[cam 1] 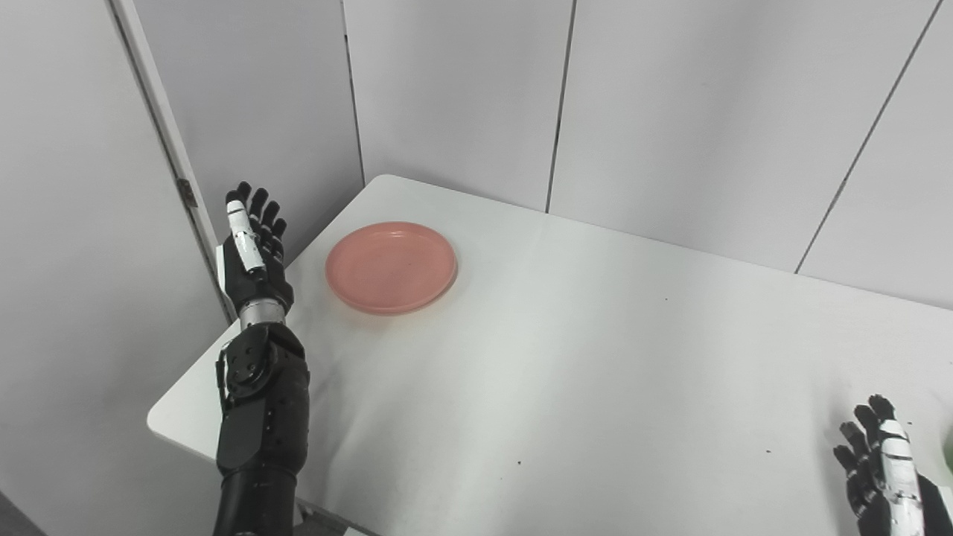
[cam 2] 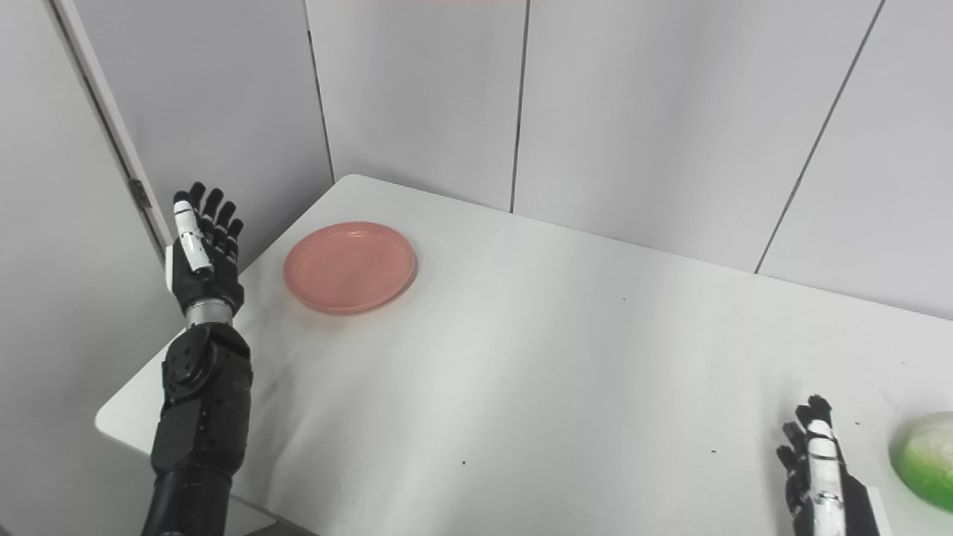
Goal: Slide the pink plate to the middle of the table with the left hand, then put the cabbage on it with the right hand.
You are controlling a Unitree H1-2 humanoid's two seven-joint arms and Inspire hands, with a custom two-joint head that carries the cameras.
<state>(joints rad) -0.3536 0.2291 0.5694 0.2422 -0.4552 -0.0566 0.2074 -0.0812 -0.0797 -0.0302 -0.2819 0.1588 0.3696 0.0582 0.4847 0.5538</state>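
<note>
The pink plate (cam 1: 391,266) lies flat near the table's far left corner, with nothing on it. My left hand (cam 1: 252,251) is raised at the table's left edge, left of the plate and apart from it, fingers straight and open. The cabbage (cam 2: 925,460), pale green and white, rests at the right edge of the right eye view, near the table's front right. My right hand (cam 2: 817,465) is open low at the front right, just left of the cabbage and not touching it.
The white table (cam 1: 581,357) has rounded corners and stands against grey wall panels (cam 1: 461,89) at the back and left. My left forearm (cam 1: 260,417) rises over the table's front left corner.
</note>
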